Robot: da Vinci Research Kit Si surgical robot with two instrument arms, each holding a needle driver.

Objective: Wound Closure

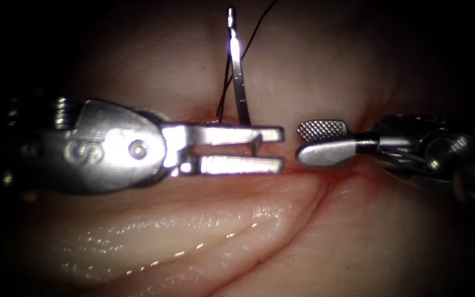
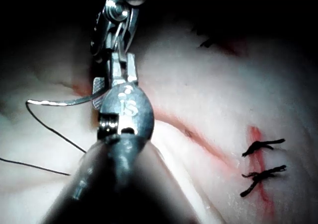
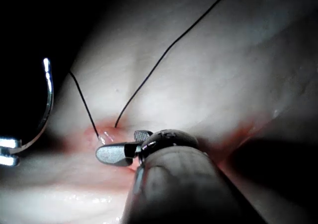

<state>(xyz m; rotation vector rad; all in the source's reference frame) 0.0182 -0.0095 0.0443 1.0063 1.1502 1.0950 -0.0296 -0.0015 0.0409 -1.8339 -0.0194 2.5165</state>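
A: Where's the needle [image 1: 237, 71]?
B: Held by the left tool [image 1: 270, 148], gripped between its two jaws near one end of the curve, the rest standing up clear of the tissue [image 1: 314, 231]. Not in the tissue.
A: And the thread [image 1: 227, 88]?
B: Trailing from the needle's upper end down to the tissue, entering at the cut [image 1: 325, 181] beside the jaws; a second strand in the right wrist view [image 3: 164, 52] running off from the same reddened spot.
A: Right tool [image 1: 314, 144]?
B: Just right of the left tool's tips, over the cut, jaws parted narrowly, holding nothing.
A: Anything else?
B: Red fluid [image 1: 353, 170] along the cut. Two finished stitches [image 2: 263, 159] with dark cut ends across another cut, seen from the left wrist view.
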